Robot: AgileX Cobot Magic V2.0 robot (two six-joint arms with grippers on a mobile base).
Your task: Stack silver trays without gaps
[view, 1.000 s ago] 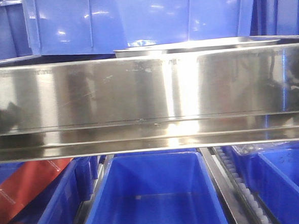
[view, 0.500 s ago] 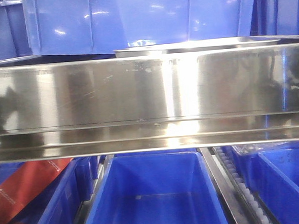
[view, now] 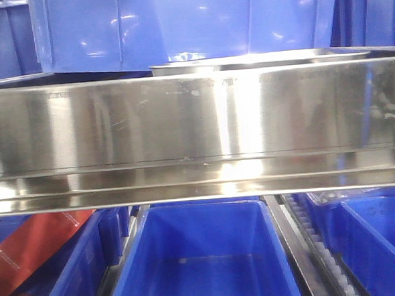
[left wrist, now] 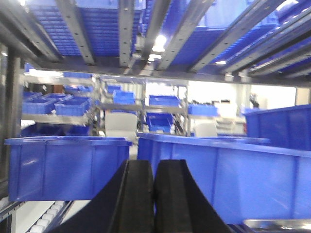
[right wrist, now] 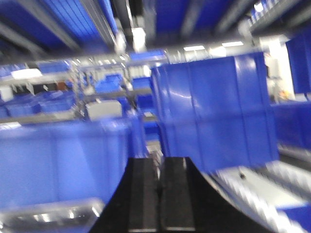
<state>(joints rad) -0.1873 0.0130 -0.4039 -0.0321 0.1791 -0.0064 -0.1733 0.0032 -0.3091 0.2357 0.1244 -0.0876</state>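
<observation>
front: silver tray (view: 259, 62) mostly hidden behind steel rail (view: 196, 121), only rim shows | left wrist: tray corner (left wrist: 277, 224) cut by bottom edge | right wrist: whole view motion-blurred, bottom-left tray (right wrist: 48, 213) smeared

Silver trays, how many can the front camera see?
1. The tray peeks over the rail, right of middle, in front of a blue bin. The rail may hide more.

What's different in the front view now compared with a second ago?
Nothing has visibly moved. The silver tray sits in the same spot behind the steel rail, and the blue bins are unchanged. Only glints on the rail shifted slightly.
</observation>
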